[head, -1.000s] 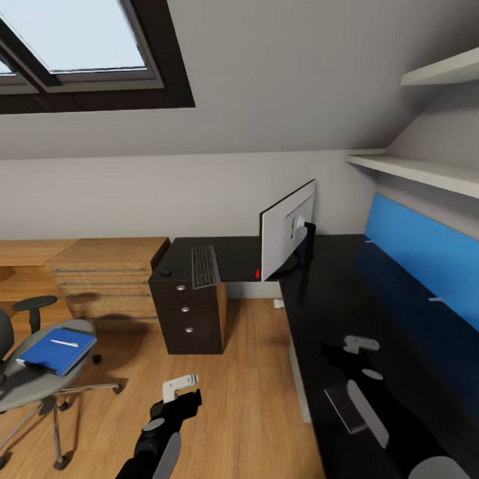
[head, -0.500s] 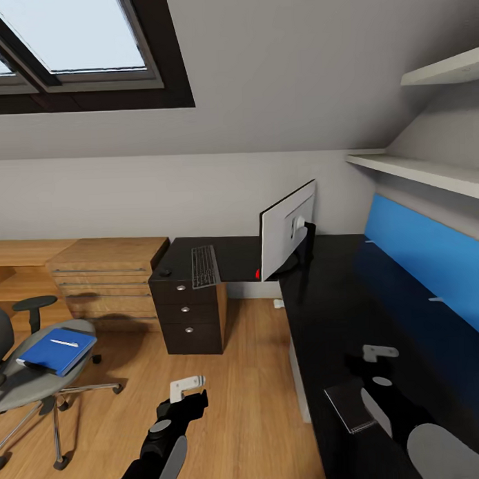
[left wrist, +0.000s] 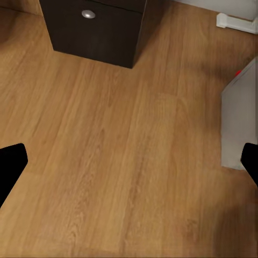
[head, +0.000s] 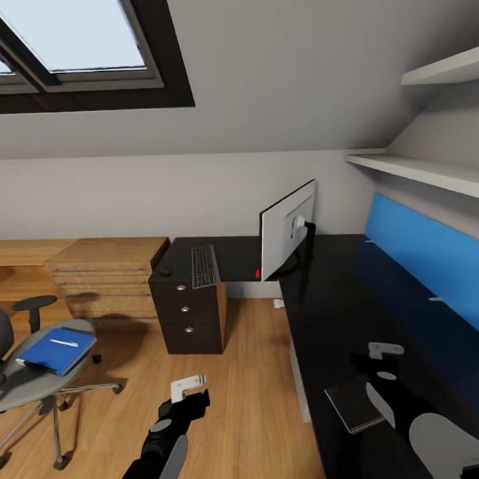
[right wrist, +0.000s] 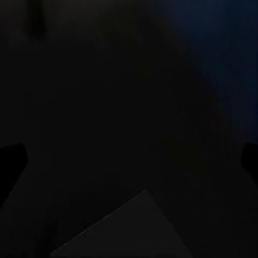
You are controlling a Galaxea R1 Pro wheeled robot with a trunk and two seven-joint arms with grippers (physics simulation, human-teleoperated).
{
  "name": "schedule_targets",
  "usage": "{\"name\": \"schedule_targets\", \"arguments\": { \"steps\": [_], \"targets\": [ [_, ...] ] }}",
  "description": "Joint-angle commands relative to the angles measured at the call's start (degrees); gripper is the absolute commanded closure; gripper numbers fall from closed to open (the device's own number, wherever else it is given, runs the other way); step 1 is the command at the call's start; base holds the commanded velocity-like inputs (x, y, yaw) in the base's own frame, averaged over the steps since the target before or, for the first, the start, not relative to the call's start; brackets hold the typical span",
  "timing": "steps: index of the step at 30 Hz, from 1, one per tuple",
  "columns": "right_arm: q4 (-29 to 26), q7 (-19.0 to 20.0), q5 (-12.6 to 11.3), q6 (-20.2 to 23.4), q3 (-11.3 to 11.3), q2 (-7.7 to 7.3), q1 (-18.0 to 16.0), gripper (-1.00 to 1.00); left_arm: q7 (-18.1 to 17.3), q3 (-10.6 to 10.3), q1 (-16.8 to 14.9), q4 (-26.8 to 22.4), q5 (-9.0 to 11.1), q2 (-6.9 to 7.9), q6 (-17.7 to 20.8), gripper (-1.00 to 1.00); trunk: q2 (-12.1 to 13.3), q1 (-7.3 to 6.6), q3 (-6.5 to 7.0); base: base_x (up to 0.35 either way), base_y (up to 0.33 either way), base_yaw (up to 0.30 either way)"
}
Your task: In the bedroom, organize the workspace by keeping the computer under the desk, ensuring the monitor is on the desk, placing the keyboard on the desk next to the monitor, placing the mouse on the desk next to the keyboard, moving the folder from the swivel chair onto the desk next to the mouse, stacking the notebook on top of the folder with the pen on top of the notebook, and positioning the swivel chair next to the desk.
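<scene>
Attic bedroom, dark bench [head: 325,312]: right gripper [head: 385,348] now drawn back beside notebook [head: 354,405], jaws spread, empty; notebook ungrasped.

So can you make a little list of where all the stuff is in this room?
monitor: standing on the black desk, by its corner
keyboard: on the desk, beside the monitor
mouse: on the desk, at the keyboard's far side from the monitor
folder: blue, lying on the swivel chair seat
pen: white, on top of the folder
notebook: dark, flat on the desk near the right gripper
left gripper: open, over the wooden floor
right gripper: open, over the desk
</scene>
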Motion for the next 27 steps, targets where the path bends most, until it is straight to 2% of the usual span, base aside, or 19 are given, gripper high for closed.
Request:
{"name": "schedule_targets", "arguments": {
  "steps": [1, 6, 11, 27],
  "targets": [
    [0.04, -0.28, -0.6, 0.03, 0.47, -0.06, -0.1, -1.0, 0.52, -0.11, -0.05, -0.11, 0.68, -0.1, 0.13, -1.0, -0.48, 0.24, -0.27, 0.0, 0.0, 0.0],
    [0.07, -0.28, -0.62, 1.02, 0.47, -0.1, -0.24, -1.0, 0.61, 0.03, -0.05, -0.22, 0.91, -1.47, 0.13, -1.0, -2.49, 1.33, -1.16, 0.0, 0.0, 0.0],
    [0.08, -0.28, -0.62, 1.32, 0.47, -0.11, -0.28, -1.0, 0.64, 0.13, -0.05, -0.24, 0.93, -2.17, 0.13, -1.0, -4.49, 2.43, -2.06, 0.0, 0.0, 0.0],
    [0.08, -0.34, -0.62, 1.83, 0.47, -0.11, -0.29, -1.0, 0.65, 0.25, -0.05, -0.24, 0.94, -2.39, 0.13, -1.0, -10.91, 5.95, -4.93, 0.0, 0.0, 0.0]
  ]
}}
